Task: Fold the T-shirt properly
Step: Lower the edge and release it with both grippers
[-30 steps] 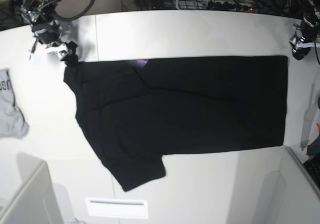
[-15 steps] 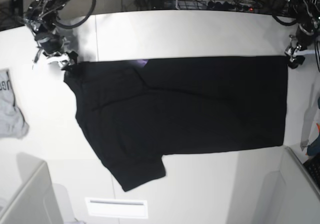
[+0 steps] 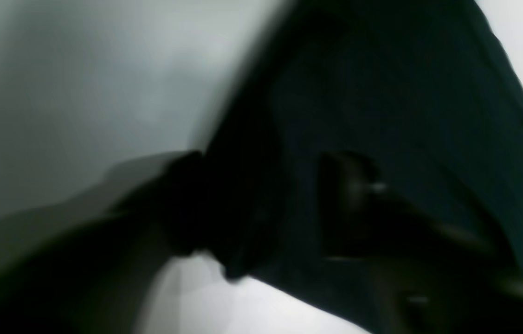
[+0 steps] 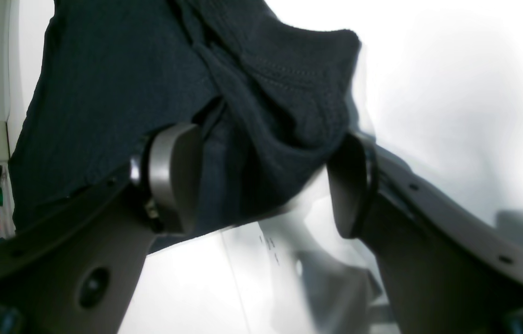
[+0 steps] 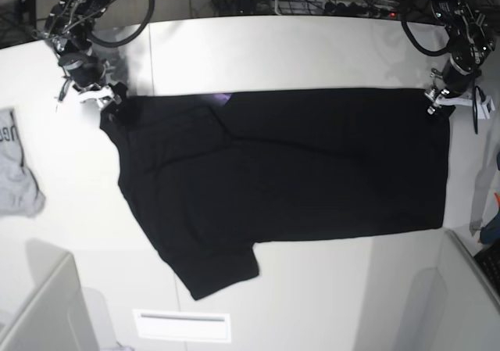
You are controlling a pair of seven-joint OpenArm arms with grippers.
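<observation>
Black T-shirt (image 5: 289, 163) spread flat on white desk (image 5: 312, 50). Right tool (image 4: 261, 181) spread wide astride a bunched far-left corner. Left tool (image 5: 434, 105) at far-right corner, grip blurred: cannot tell.

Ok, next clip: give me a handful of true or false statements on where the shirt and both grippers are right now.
1. The T-shirt lies spread flat on the table. True.
2. The right gripper has its jaws clamped fully shut on bare table. False: the jaws stand apart with bunched shirt fabric between them.
3. The left gripper is at a corner of the shirt. True.
4. The grey garment lies on top of the shirt. False: it lies apart, at the table's edge.
5. The shirt is folded into a small square. False: one sleeve sticks out.
</observation>
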